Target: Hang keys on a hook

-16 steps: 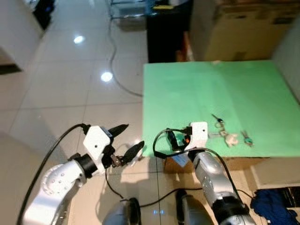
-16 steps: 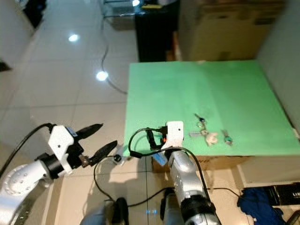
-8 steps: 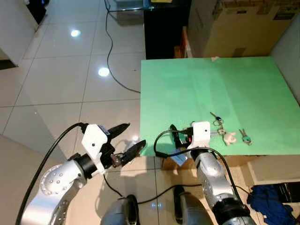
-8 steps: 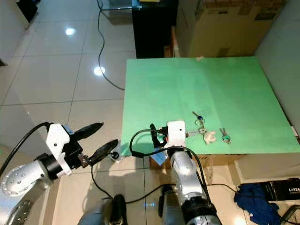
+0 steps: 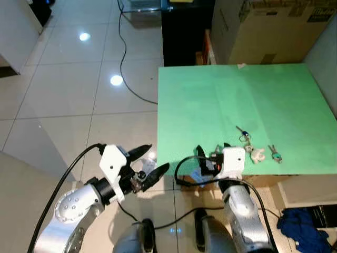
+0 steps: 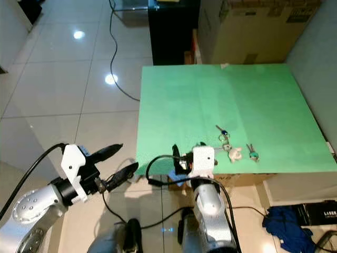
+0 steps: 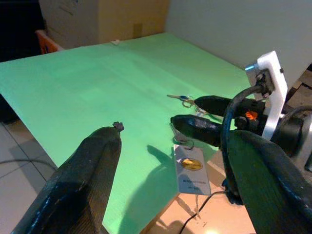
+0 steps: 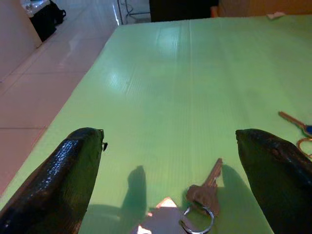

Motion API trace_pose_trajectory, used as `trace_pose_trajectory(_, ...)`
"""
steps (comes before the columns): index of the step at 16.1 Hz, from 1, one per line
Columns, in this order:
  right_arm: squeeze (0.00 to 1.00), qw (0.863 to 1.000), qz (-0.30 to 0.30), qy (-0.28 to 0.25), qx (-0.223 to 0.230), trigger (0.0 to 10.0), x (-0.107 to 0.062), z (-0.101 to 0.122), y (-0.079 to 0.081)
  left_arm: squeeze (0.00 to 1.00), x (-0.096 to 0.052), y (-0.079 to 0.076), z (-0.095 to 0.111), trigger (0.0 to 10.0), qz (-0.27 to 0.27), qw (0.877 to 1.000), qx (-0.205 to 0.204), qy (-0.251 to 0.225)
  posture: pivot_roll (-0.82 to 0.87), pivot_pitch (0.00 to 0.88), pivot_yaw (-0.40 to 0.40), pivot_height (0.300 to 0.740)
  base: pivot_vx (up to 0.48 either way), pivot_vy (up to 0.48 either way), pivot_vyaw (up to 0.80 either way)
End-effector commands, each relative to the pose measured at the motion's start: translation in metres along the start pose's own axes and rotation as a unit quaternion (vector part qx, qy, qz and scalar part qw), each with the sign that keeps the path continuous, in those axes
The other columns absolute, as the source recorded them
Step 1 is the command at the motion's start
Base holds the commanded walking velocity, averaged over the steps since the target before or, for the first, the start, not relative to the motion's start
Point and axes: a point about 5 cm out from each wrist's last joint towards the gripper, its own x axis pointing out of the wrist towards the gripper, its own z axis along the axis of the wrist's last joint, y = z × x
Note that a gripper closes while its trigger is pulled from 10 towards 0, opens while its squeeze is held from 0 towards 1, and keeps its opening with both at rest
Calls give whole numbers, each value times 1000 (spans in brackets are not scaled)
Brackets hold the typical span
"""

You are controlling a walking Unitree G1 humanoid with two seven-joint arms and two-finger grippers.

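Between right gripper (image 8: pixel 170 161) fingers — silver key (image 8: pixel 207 187), head view keys (image 5: pixel 251 149).

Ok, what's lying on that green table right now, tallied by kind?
Blue-headed key: 1
Teal-headed key set: 1 (the number of keys on it is too small to tell)
Plain silver key: 1
White charm: 1
Tag: 1
Total: 5

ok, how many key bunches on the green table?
3: tagged key at near edge by the right gripper; white-charm bunch further right; teal keys rightmost. Others may be hidden.
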Motion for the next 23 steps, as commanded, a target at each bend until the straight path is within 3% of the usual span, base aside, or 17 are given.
trace_pose_trajectory(1, 0, 1000, -7, -1, 10, 10000, -2, 2, 0, 0, -3, 0, -3, 10000, -13, 1000, -2, 6, -122, 244, 58, 732, 0, 0, 0)
trace_pose_trajectory(3, 0, 999, -26, 10, 22, 10000, -4, 1, -6, 0, -4, -3, -6, 10000, -40, 999, -10, 12, -122, 237, 63, 732, 0, 0, 0)
trace_pose_trajectory(8, 0, 995, -55, 61, 58, 10000, -19, -18, -14, 0, -5, 4, -11, 10000, -44, 999, -1, 25, -128, 241, 75, 732, 0, 0, 0)
trace_pose_trajectory(15, 0, 986, -52, 76, 139, 10000, -11, -25, -12, 0, -2, 5, -10, 10000, -52, 998, 4, 18, -138, 271, 86, 732, 0, 0, 0)
trace_pose_trajectory(19, 0, 985, -41, 83, 145, 10000, -3, -26, -12, 0, -1, 4, -9, 10000, -54, 998, 6, 16, -134, 279, 85, 732, 0, 0, 0)
trace_pose_trajectory(23, 0, 978, -30, 95, 184, 10000, 5, -26, -4, 0, -2, 1, -10, 10000, -59, 998, 4, 15, -132, 284, 81, 732, 0, 0, 0)
